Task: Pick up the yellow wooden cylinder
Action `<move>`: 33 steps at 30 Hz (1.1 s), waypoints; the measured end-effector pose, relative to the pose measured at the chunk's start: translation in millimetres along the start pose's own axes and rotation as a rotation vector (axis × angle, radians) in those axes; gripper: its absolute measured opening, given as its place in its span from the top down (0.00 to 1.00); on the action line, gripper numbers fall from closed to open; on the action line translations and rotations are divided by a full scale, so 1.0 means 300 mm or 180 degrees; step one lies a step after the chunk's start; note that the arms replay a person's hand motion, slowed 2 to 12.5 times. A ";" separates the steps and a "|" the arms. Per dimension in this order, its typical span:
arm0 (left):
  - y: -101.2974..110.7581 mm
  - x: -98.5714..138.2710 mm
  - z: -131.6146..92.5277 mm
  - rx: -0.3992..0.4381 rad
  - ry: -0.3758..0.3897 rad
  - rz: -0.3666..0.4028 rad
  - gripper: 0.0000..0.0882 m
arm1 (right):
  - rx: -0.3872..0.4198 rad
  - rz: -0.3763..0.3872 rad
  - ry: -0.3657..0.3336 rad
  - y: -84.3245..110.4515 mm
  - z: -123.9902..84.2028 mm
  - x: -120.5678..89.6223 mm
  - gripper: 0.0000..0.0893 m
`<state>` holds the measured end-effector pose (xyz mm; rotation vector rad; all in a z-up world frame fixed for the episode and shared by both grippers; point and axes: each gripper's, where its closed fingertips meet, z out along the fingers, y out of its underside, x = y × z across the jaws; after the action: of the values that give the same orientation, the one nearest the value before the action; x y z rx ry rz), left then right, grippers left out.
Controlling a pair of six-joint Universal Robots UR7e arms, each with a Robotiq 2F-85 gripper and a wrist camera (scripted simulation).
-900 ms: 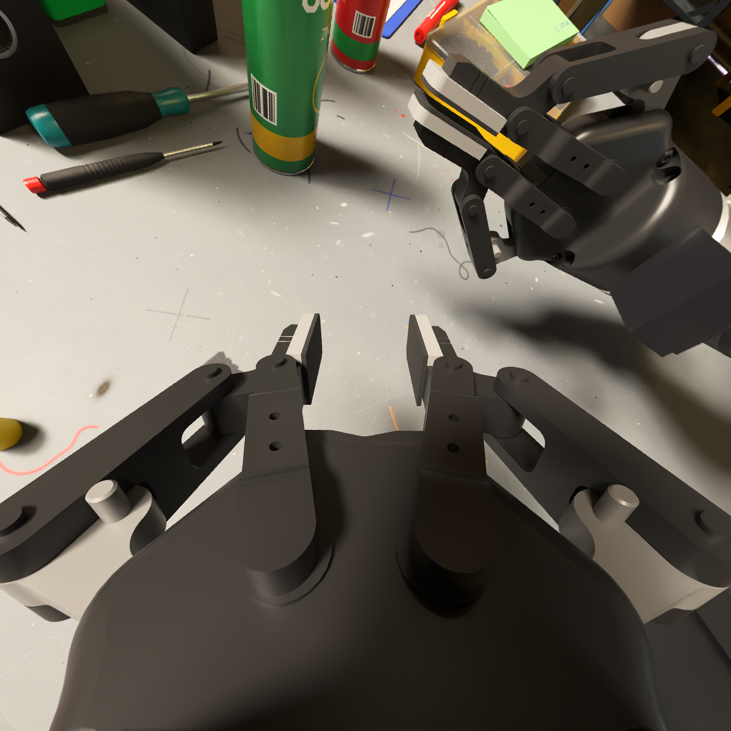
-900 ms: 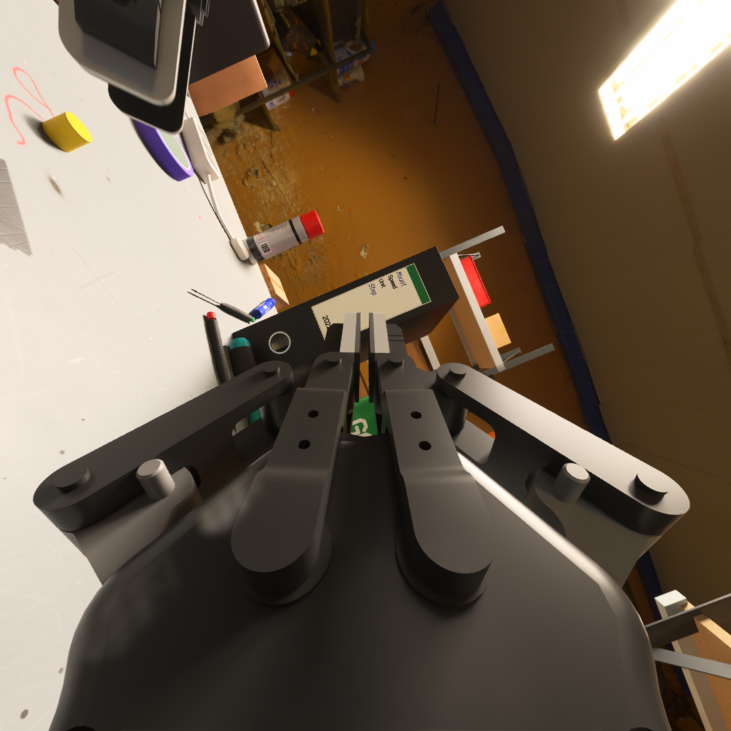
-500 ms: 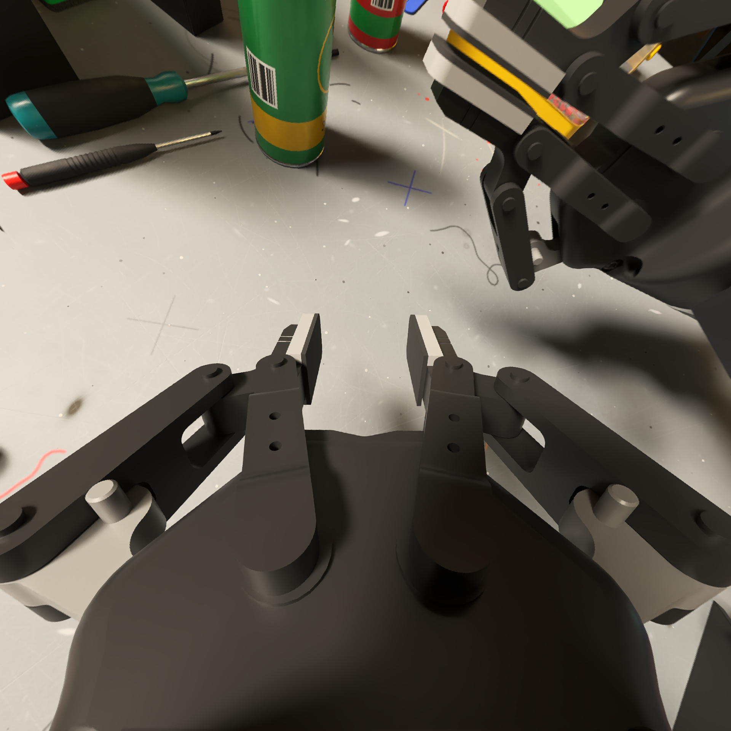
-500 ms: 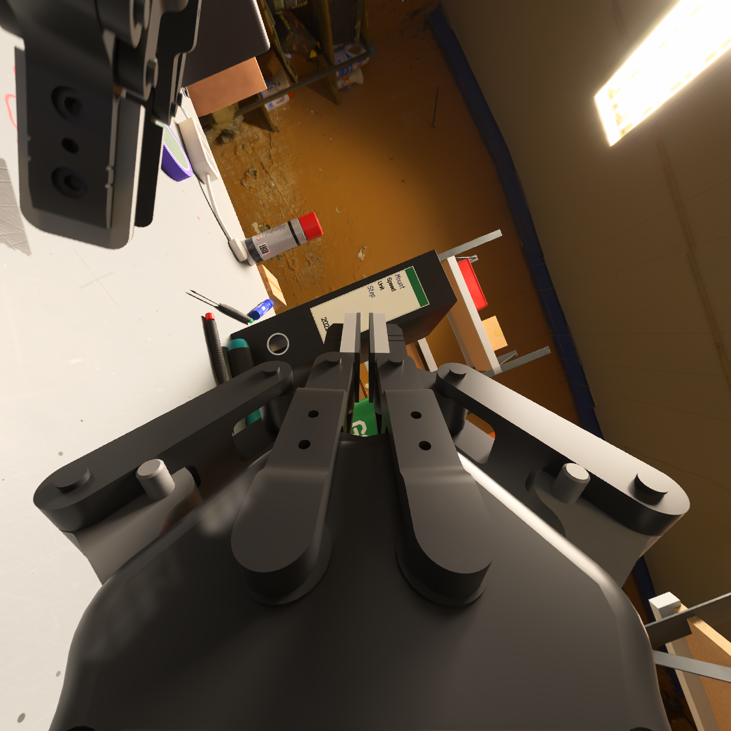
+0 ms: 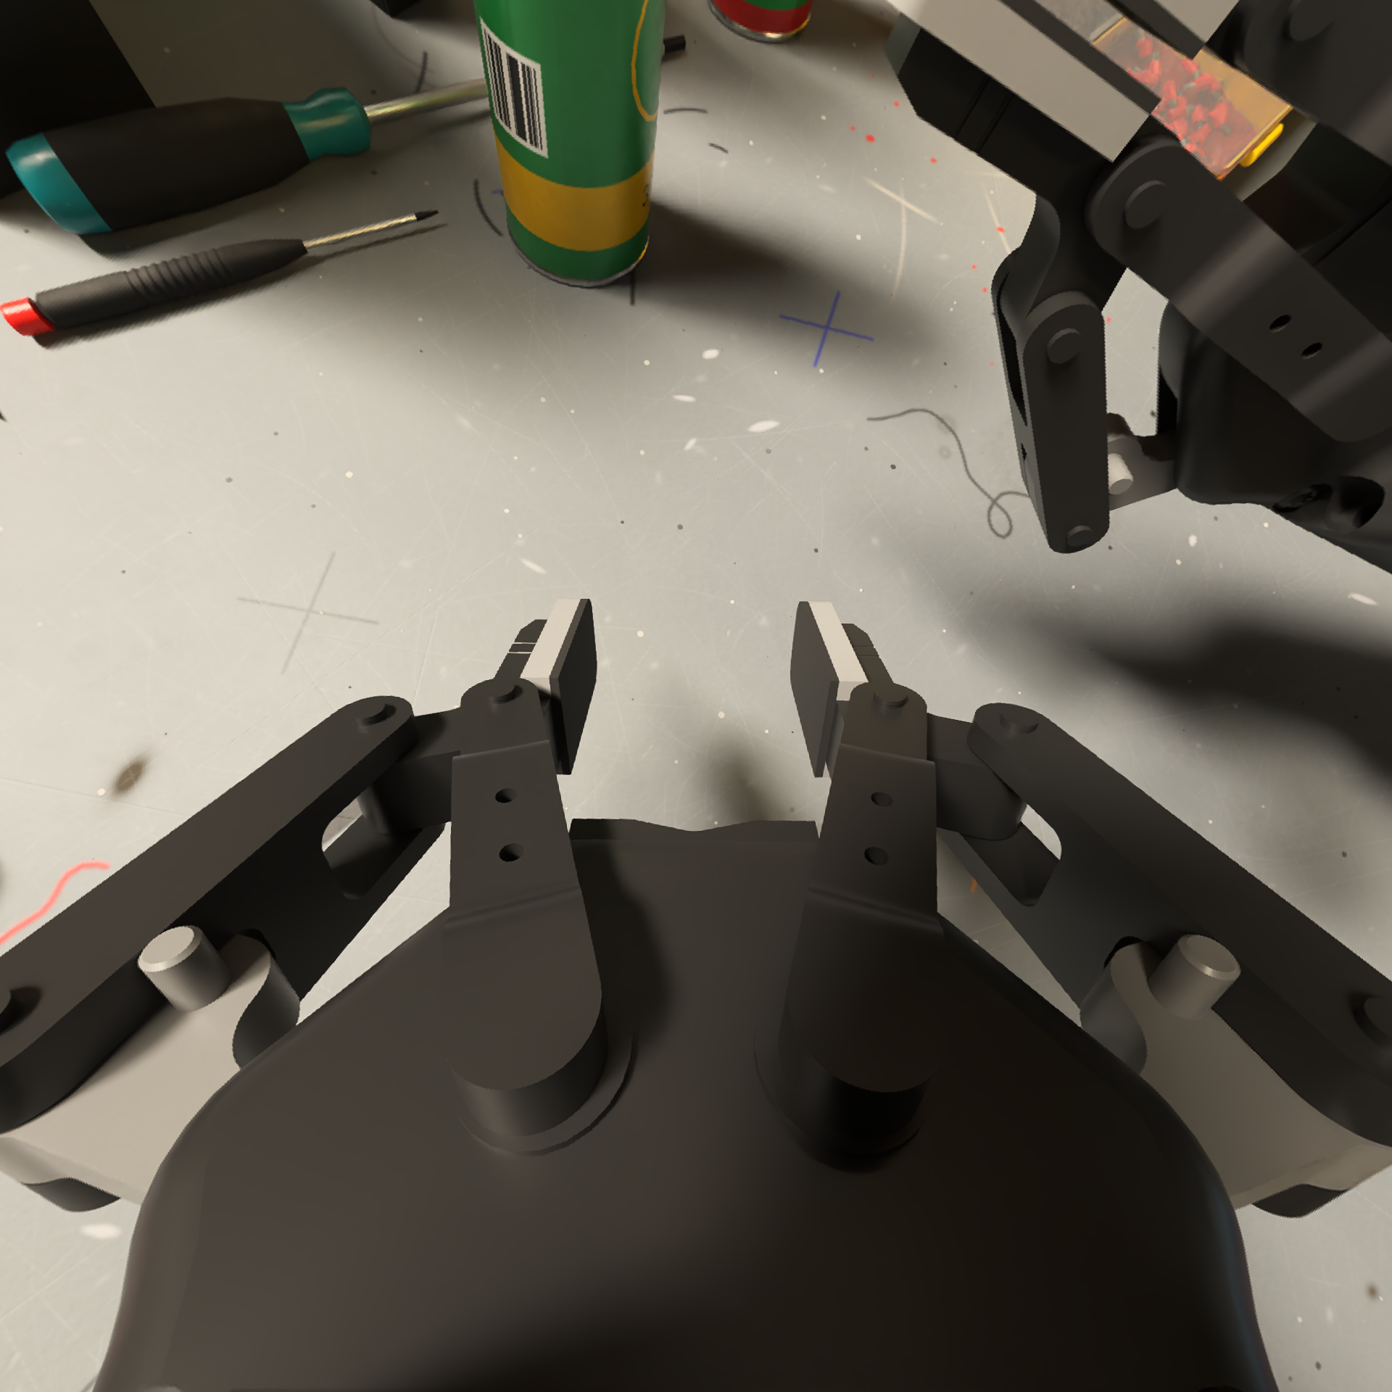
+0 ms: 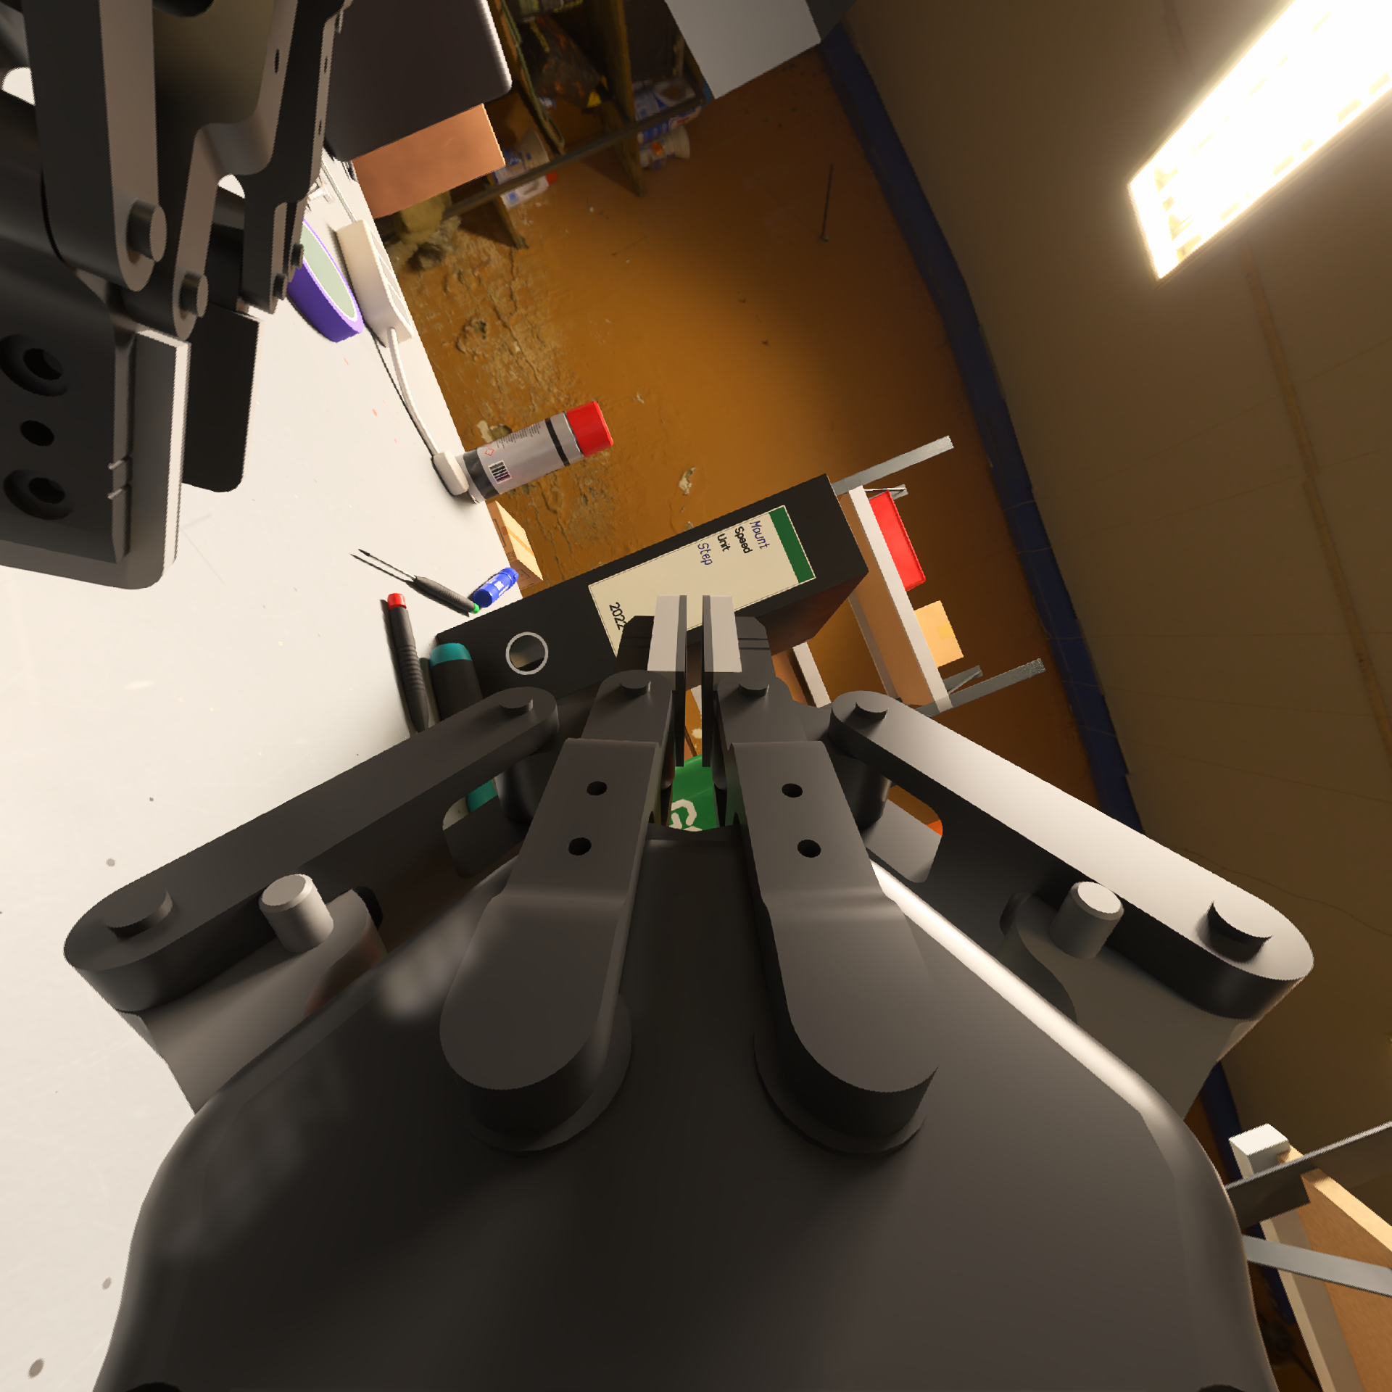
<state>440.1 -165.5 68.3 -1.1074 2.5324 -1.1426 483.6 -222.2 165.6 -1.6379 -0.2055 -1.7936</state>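
Sliding rightward over the grey speckled worktop (image 5: 422, 467), the left pincer (image 5: 693, 670) hangs released and empty, and the yellow wooden cylinder, at the left edge a second ago, is now out of both views. That suggests it is drifting away from its target. The right pincer (image 6: 694, 633) stays clenched on nothing, tilted toward the black ring binder (image 6: 678, 580).

My left wrist camera looks steeply down at the desk (image 5: 452, 467) from close above. My right one sits lower, facing sideways across it toward the room floor. Both see the green can (image 5: 576, 135) and screwdrivers (image 5: 188, 162).
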 end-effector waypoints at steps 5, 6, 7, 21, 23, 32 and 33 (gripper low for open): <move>-0.014 0.006 -0.015 0.0114 0.0042 0.0028 0.45 | -0.0006 0.0001 0.0002 0.002 0.000 0.001 0.96; -0.017 0.010 -0.020 0.0138 0.0065 0.0036 0.45 | -0.0007 0.0002 0.0001 0.002 0.000 0.001 0.96; -0.020 0.014 -0.026 0.0162 0.0094 0.0045 0.45 | -0.0008 0.0003 -0.0001 0.003 0.000 0.001 0.96; -0.094 0.007 -0.184 0.0615 0.0300 0.0095 0.55 | -0.0014 0.0027 -0.0009 0.004 0.002 0.000 0.96; -0.113 -0.003 -0.218 0.0725 0.0295 0.0128 0.57 | -0.0016 0.0026 -0.0010 0.005 0.002 -0.001 0.96; -0.194 -0.096 -0.387 0.1236 0.0058 0.0354 0.62 | -0.0027 0.0024 -0.0018 0.008 0.004 -0.004 0.96; -0.201 -0.112 -0.406 0.1285 0.0007 0.0382 0.62 | -0.0028 0.0025 -0.0018 0.009 0.004 -0.004 0.96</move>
<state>448.6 -97.5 190.4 -0.8390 2.1926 -1.5280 486.0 -223.0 163.9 -1.6479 -0.1938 -1.7864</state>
